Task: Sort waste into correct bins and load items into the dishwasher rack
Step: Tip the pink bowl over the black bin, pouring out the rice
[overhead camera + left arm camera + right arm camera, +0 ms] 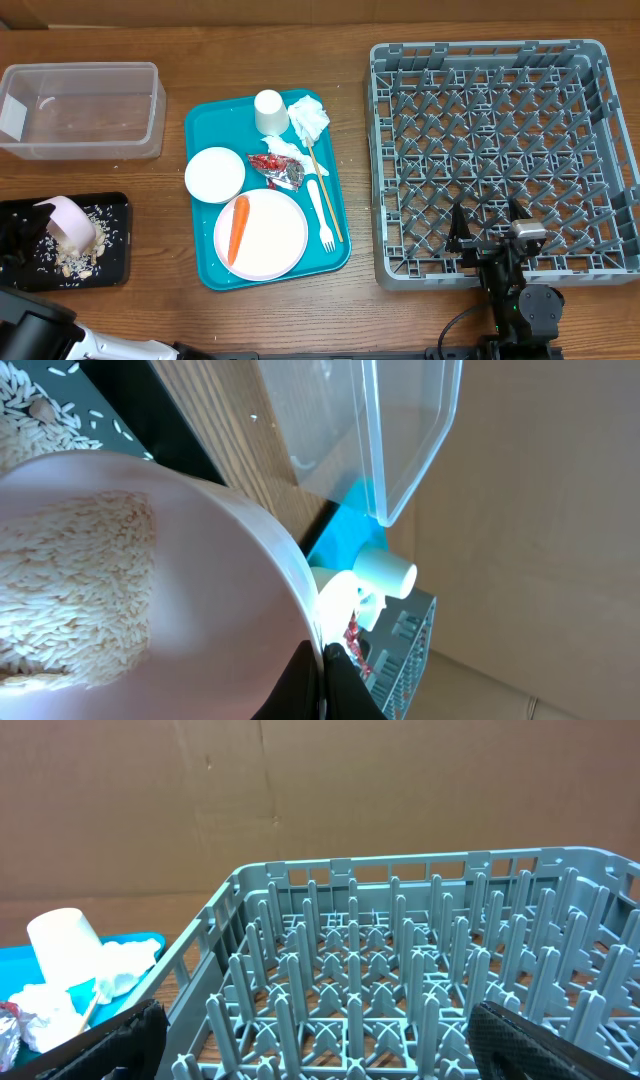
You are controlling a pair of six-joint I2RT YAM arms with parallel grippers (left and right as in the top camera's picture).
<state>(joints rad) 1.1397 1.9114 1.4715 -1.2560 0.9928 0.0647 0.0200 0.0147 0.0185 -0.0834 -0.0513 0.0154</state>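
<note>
My left gripper (40,228) (322,680) is shut on the rim of a small pale pink bowl (70,222) (150,590), tipped on its side over the flat black tray (110,250) (140,435). Rice (90,570) clings inside the bowl, and rice and pasta (75,262) lie on the black tray. The clear tub (80,105) (400,440) stands behind it. On the teal tray (205,130) are a cup (270,110), napkins (308,118), a foil wrapper (278,168), a second bowl (214,174), a plate (275,235) carrying the carrot (238,228), a fork (322,212) and chopsticks (325,190). My right gripper (485,225) (330,1040) stands open over the front edge of the grey rack (500,150) (400,970).
Bare wooden table lies between the teal tray and the rack. In the right wrist view the cup (65,945) and napkins (120,965) sit left of the rack's wall, with a brown cardboard wall (320,790) behind.
</note>
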